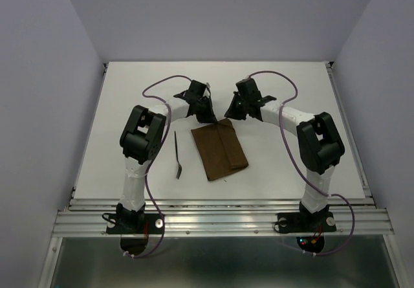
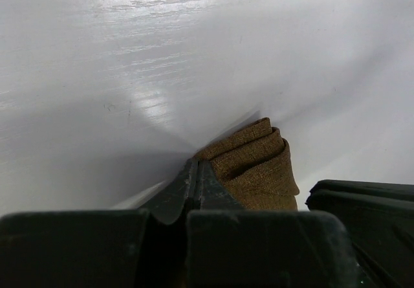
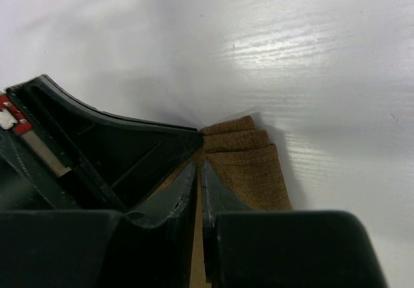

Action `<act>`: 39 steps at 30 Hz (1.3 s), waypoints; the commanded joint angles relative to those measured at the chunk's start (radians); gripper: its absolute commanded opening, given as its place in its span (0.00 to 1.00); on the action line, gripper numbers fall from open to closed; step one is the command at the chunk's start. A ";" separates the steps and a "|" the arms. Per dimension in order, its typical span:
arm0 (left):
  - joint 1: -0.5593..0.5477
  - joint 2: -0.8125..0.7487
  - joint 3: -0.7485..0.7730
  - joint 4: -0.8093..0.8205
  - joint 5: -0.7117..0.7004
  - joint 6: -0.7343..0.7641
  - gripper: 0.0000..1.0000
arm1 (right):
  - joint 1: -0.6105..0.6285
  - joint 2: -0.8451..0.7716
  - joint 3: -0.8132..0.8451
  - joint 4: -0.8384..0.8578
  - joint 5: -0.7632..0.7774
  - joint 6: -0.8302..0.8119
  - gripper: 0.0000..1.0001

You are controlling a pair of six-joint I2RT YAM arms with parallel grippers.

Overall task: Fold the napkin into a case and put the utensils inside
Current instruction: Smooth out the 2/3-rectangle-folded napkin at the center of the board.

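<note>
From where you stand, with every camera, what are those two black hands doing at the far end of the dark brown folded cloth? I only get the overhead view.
Observer: The right hand is closed and empty above the dark brown folded cloth napkin; the brown past its fingers is the napkin below.
Operator: And the other one?
Observer: The left hand is shut right at the napkin's edge. I cannot tell whether cloth sits inside it.
Operator: Is that end a single thickness?
Observer: No, three stacked layers show there.
</note>
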 commanded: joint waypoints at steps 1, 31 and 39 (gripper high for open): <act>-0.001 0.023 0.024 -0.067 -0.030 0.055 0.00 | -0.007 0.006 -0.029 0.008 -0.023 -0.007 0.12; 0.001 -0.060 0.007 -0.067 0.035 0.144 0.00 | 0.002 0.014 -0.043 -0.012 0.040 -0.033 0.11; -0.001 -0.060 -0.001 -0.056 0.056 0.147 0.00 | 0.022 0.114 -0.057 -0.005 0.006 -0.022 0.10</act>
